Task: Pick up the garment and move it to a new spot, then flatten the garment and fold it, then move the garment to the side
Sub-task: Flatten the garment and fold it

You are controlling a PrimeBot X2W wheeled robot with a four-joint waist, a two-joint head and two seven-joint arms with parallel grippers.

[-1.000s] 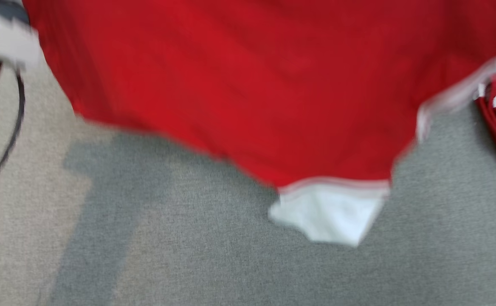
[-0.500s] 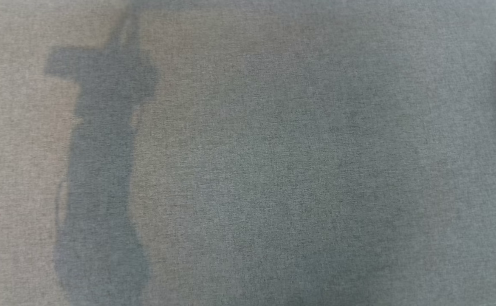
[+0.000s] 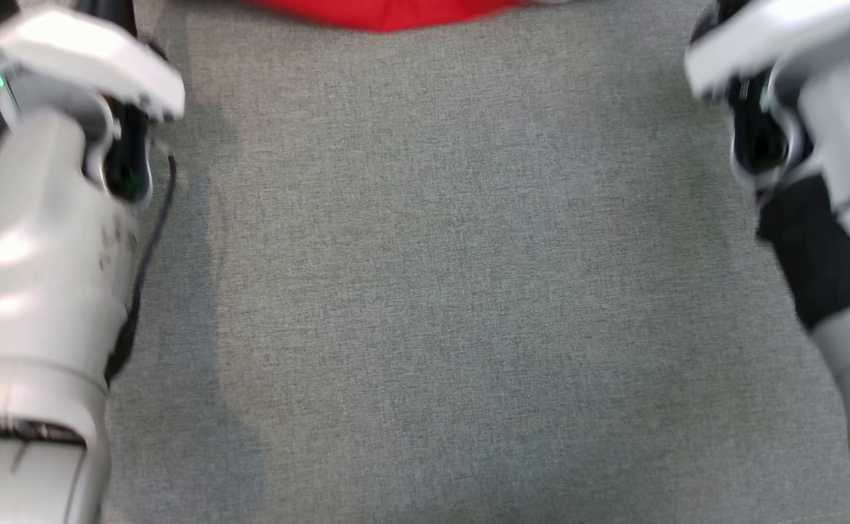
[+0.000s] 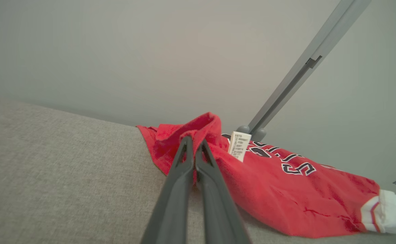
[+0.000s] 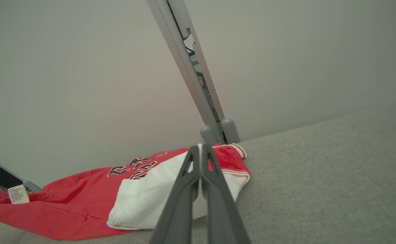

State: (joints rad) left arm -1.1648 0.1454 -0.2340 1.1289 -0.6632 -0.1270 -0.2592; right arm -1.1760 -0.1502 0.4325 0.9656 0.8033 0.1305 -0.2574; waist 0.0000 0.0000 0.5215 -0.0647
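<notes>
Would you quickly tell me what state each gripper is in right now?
Left gripper: closed, pinching the red garment.
Right gripper: closed, pinching the same garment's edge.

Garment [image 3: 388, 11] lies along far edge of bench [image 3: 432, 291], stretched left to right. Left gripper [image 4: 194, 140] at garment's left end, tips pinched on raised fold. Label [image 4: 239, 145] on garment, just right of that fold. Right gripper [image 5: 200, 147] at garment's right end, tips pinched on white side panel [image 5: 143, 196]. Post [image 5: 191, 74] stands behind garment, base at far edge. Wall [image 5: 65, 84] behind post. Left forearm [image 3: 39, 255] above left side of bench, right forearm [image 3: 832, 218] above right side.
</notes>
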